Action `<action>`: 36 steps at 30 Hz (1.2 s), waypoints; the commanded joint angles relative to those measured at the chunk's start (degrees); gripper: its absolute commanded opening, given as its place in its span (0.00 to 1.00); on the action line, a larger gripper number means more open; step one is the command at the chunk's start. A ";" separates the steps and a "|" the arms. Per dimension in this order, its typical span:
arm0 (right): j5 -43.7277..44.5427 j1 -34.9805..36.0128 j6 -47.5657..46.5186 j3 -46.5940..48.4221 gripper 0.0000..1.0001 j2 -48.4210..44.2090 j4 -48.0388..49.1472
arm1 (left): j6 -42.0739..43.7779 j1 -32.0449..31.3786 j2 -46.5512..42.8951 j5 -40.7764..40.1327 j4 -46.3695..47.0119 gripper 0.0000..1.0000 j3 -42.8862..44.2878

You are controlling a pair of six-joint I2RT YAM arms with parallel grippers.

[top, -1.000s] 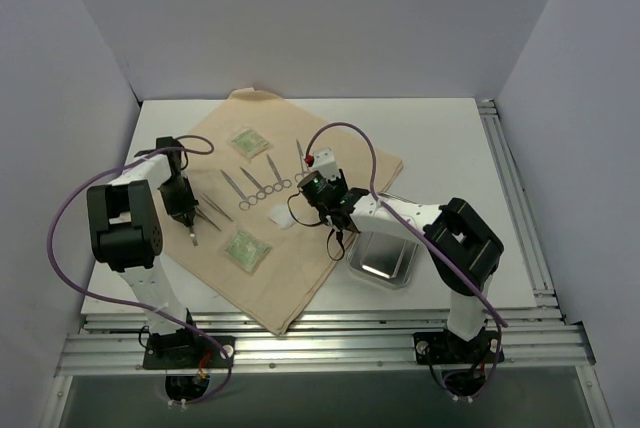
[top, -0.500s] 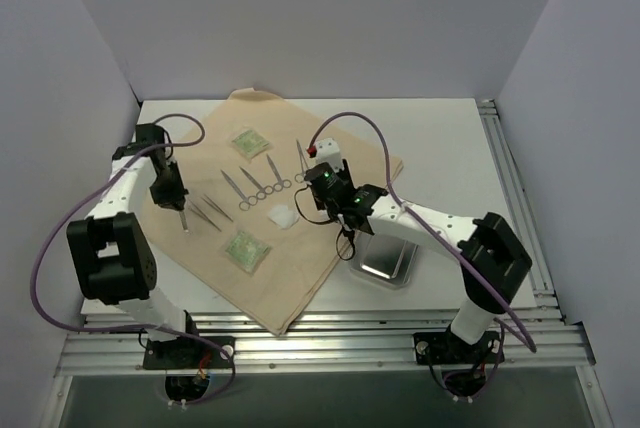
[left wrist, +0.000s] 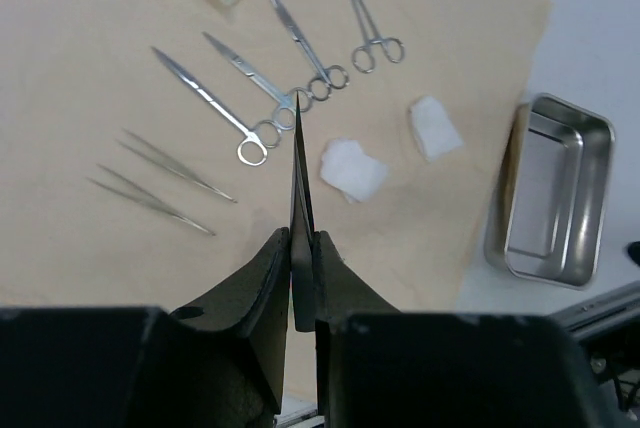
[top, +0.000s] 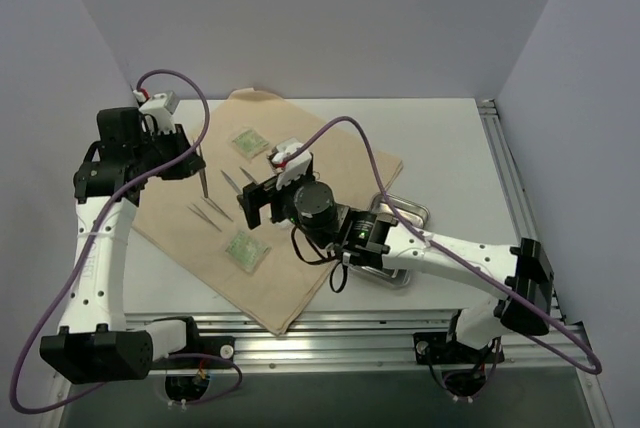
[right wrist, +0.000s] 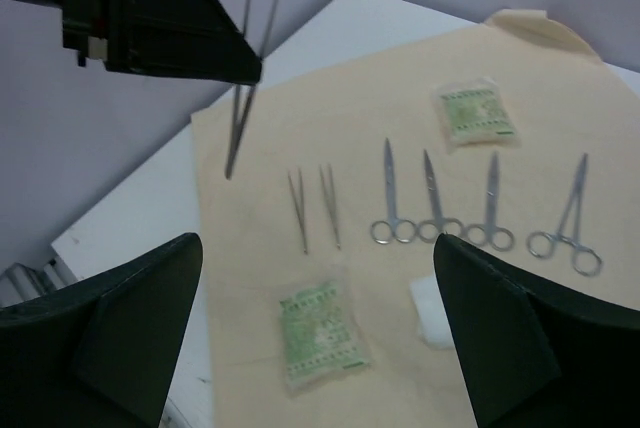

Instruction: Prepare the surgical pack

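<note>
While in left hand [left wrist: 300, 245], tweezers [left wrist: 298, 173] upright, tips up.

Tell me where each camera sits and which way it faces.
Top external: high behind, facing down at the cloth; left arm and right arm show.
Left wrist: facing down over the forceps; its end effector clamps tweezers.
Right wrist: over the cloth, facing the left arm; its open fingers show.
Both wrist views share the tweezers and forceps.

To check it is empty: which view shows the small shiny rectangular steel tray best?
Left wrist view: the steel tray shows whole, inside visible. In the top view the right arm covers part; the right wrist view misses it.
</note>
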 commanded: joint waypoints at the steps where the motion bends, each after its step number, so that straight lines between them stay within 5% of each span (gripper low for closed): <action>1: -2.93 1.22 1.12 3.27 0.95 5.56 10.20 | -1.61 -1.43 -2.57 8.04 0.71 0.02 1.77; 7: -2.14 3.86 3.50 4.67 0.65 9.18 16.01 | -3.72 -1.52 -5.13 9.54 0.89 0.02 2.30; 26: 0.67 0.43 9.83 8.37 0.36 14.54 13.19 | -6.18 -4.68 -6.10 11.39 2.38 0.02 -0.78; 33: -1.17 -0.62 9.92 9.95 0.00 16.12 13.55 | -6.09 -4.77 -5.48 10.43 3.26 0.02 -2.45; 36: -1.79 -0.89 10.18 9.25 0.00 16.04 14.16 | -5.04 -4.77 -5.13 9.46 3.61 0.02 -3.59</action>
